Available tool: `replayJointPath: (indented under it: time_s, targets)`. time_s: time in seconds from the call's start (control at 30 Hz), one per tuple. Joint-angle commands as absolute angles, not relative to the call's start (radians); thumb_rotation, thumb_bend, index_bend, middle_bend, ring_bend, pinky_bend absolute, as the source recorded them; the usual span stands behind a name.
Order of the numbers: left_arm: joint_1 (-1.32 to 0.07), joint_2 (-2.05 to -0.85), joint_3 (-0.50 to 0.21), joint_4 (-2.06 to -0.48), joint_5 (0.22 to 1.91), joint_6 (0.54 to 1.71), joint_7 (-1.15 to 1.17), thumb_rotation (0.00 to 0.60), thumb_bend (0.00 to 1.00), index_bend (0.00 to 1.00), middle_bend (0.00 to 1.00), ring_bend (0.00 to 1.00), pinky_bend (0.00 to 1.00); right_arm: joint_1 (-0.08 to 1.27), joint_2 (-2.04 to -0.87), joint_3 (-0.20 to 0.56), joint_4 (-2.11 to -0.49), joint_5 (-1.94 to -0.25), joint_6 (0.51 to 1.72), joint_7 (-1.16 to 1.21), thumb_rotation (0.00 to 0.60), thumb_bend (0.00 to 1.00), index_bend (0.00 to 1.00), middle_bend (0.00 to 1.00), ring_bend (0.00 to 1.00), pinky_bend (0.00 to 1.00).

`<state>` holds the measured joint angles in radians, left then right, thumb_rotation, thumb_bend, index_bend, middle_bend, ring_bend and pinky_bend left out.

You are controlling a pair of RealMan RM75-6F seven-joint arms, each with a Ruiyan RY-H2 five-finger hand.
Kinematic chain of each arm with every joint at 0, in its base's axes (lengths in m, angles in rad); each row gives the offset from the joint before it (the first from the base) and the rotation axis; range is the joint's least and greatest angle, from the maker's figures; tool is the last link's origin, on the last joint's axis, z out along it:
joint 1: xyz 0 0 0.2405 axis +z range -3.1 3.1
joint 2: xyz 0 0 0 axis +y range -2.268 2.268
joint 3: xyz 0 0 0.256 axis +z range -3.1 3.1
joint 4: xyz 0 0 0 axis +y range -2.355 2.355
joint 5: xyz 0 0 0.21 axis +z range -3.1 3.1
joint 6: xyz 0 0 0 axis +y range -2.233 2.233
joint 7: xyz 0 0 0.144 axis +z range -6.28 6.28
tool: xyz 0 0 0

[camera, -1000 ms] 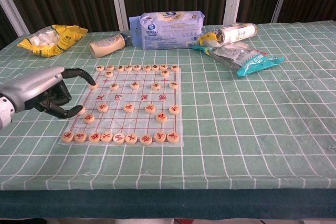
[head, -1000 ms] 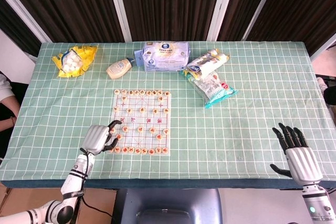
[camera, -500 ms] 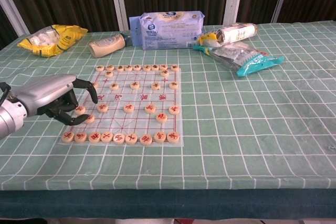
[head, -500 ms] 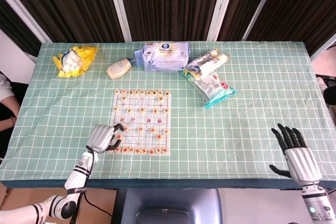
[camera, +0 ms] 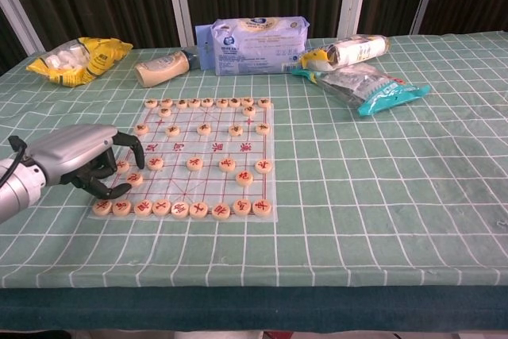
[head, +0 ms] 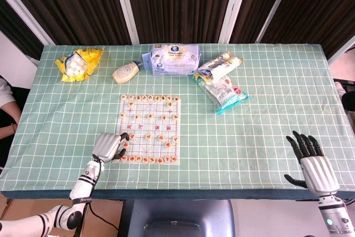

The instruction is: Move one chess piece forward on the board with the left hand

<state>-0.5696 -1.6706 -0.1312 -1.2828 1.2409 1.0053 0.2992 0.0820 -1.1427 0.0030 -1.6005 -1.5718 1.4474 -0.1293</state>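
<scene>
The chess board (head: 151,129) lies flat in the middle of the table, round wooden chess pieces (camera: 194,163) standing in rows on it. My left hand (camera: 83,163) rests at the board's near left corner and also shows in the head view (head: 109,146). Its fingers curl down over a piece (camera: 124,167) in the leftmost columns, the thumb reaching under from the near side. Whether the fingers pinch that piece is hidden. My right hand (head: 313,162) hovers at the near right table edge with fingers spread, holding nothing; only the head view shows it.
Along the far side lie a yellow snack bag (camera: 78,57), a cream bottle on its side (camera: 161,67), a blue-white tissue pack (camera: 252,35), a rolled packet (camera: 349,50) and a teal-edged bag (camera: 365,86). A green checked cloth (camera: 381,180) covers the table.
My left hand has come down at the near left corner of the board and its fingers have curled down over the left-edge pieces. The right hand has stayed put.
</scene>
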Motion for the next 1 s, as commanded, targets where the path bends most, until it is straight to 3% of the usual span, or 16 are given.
replayJointPath:
  time_s: [0.03, 0.47, 0.67, 1.0]
  targets:
    - [-0.572, -1.678, -0.129, -1.268, 1.235, 1.001, 0.298, 0.599, 0.34, 0.44, 1.00, 1.00, 1.00, 0.082, -1.141, 0.002, -1.601, -1.572, 1.446, -0.128, 0.600, 0.16, 0.00, 0.00, 0.00, 0.00]
    - [-0.575, -1.692, -0.124, -1.239, 1.234, 1.007, 0.289, 0.600, 0.34, 0.46, 1.00, 1.00, 1.00, 0.084, -1.138, -0.002, -1.605, -1.572, 1.439, -0.127, 0.600, 0.16, 0.00, 0.00, 0.00, 0.00]
    - [-0.576, -1.695, -0.123, -1.235, 1.244, 1.018, 0.280, 0.600, 0.33, 0.52, 1.00, 1.00, 1.00, 0.085, -1.138, -0.003, -1.606, -1.572, 1.436, -0.130, 0.600, 0.16, 0.00, 0.00, 0.00, 0.00]
    - [-0.582, -1.682, -0.137, -1.340, 1.259, 1.059, 0.312, 0.600, 0.33, 0.53, 1.00, 1.00, 1.00, 0.089, -1.144, -0.011, -1.611, -1.583, 1.427, -0.141, 0.600, 0.16, 0.00, 0.00, 0.00, 0.00]
